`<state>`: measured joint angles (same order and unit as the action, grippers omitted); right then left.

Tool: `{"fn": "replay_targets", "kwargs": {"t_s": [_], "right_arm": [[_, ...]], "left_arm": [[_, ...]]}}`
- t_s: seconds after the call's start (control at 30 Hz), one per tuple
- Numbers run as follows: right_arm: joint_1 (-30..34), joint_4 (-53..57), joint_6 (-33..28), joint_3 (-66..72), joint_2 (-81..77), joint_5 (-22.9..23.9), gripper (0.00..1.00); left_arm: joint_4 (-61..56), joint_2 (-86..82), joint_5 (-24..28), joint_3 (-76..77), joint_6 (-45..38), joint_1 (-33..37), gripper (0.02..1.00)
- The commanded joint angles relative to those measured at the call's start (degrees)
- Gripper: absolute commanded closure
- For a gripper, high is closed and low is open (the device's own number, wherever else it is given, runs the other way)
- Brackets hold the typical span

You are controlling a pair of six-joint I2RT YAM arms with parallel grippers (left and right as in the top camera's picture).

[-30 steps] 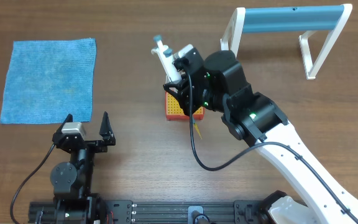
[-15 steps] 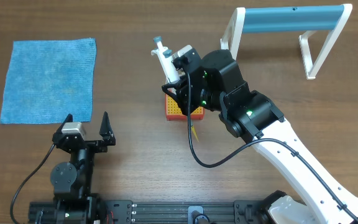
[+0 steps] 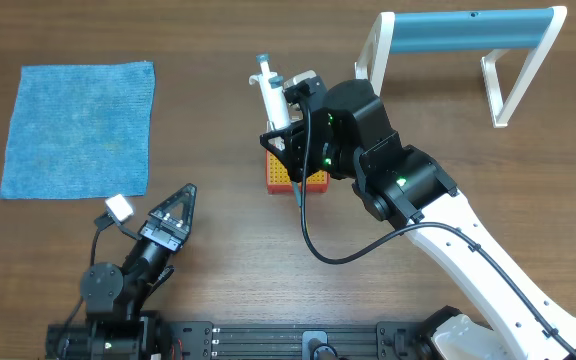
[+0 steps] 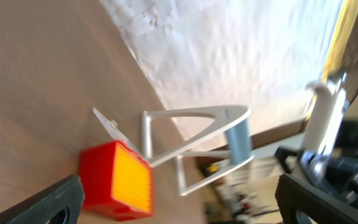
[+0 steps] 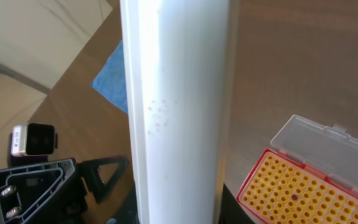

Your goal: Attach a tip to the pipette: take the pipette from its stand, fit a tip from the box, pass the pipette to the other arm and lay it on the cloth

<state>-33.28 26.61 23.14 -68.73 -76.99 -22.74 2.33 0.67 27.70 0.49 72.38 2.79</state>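
Right claw clamps the smooth white plastic pipette with blue plunger mid-barrel. Long axis near upright, plunger end up, lower end showing below the claw. Pipette is lifted, close by the red tip box with yellow perforated rack. Left claw spread wide, holding nothing.
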Motion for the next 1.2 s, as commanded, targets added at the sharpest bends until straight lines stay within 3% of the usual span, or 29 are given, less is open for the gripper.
{"fn": "replay_targets", "kwargs": {"t_s": [0.03, 0.23, 0.47, 0.67, 0.77, 0.97, 1.2], "right_arm": [[-0.3, 0.2, 7.5, -0.5, 0.3, -4.5, 0.925], [-0.2, 0.2, 7.5, -0.5, 0.3, -13.7, 0.925], [-0.2, -0.1, 7.5, -0.5, 0.3, -20.3, 0.925], [-0.2, -1.4, 7.5, -0.5, 0.3, -21.5, 0.925], [-0.2, -3.8, 7.5, -0.5, 0.3, -21.5, 0.925], [-0.2, -6.7, 7.5, -0.5, 0.3, -21.5, 0.925], [-0.2, -6.8, 7.9, -0.5, 0.3, -21.5, 0.923]], "left_arm": [[-7.2, 0.1, -0.9, -0.2, 11.2, 0.1, 0.020], [-14.2, 9.2, 11.3, 4.3, 12.6, 3.8, 0.029], [-25.8, 35.9, 30.3, 19.8, 3.9, 6.2, 0.018], [-40.7, 60.0, 45.2, 36.3, 3.6, 4.2, 0.018], [-47.2, 68.2, 48.1, 41.9, 3.6, 2.3, 0.018], [-48.5, 77.7, 49.2, 49.4, 3.6, -3.7, 0.018], [-50.0, 79.8, 45.0, 50.9, 3.5, -9.2, 0.018]]}}
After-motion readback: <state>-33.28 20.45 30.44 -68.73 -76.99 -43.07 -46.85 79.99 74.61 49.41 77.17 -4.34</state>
